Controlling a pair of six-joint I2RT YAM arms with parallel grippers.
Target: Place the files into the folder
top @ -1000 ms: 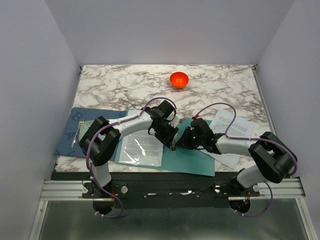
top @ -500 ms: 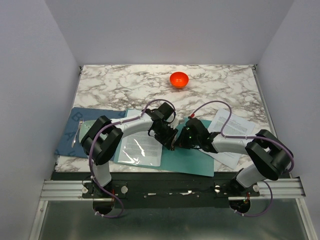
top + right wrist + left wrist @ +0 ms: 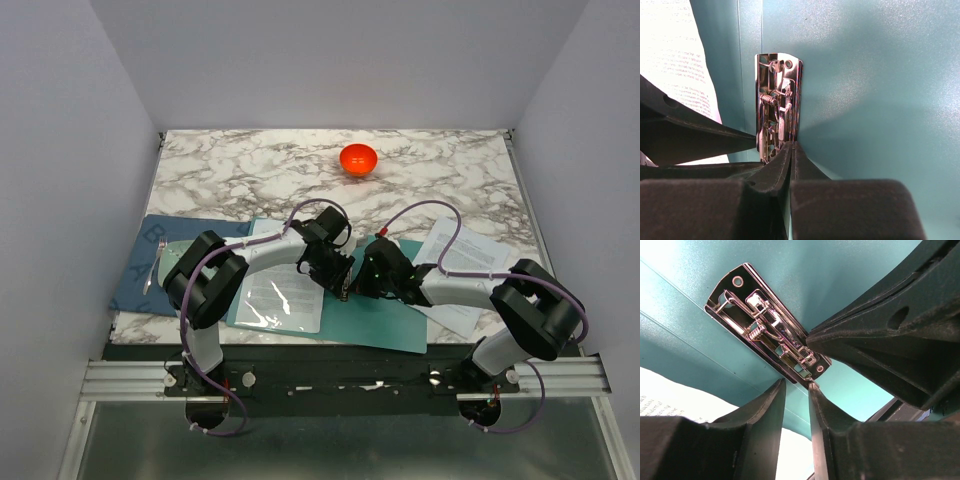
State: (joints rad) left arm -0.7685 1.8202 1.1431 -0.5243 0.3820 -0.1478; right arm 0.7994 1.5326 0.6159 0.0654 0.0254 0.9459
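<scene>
Right fingers (image 3: 772, 172) are pinched together at the near end of the metal clip (image 3: 777, 100); a second ago they stood apart. My left fingers (image 3: 762, 412) show a narrow empty gap. The teal folder (image 3: 385, 318) lies open on the tabletop (image 3: 250, 160), printed files (image 3: 478, 250) beside it.

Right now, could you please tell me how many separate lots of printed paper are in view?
2. One lot of files lies on the open folder's left half; the other lot on the table, at the folder's right edge. Each may hide further sheets beneath.
</scene>
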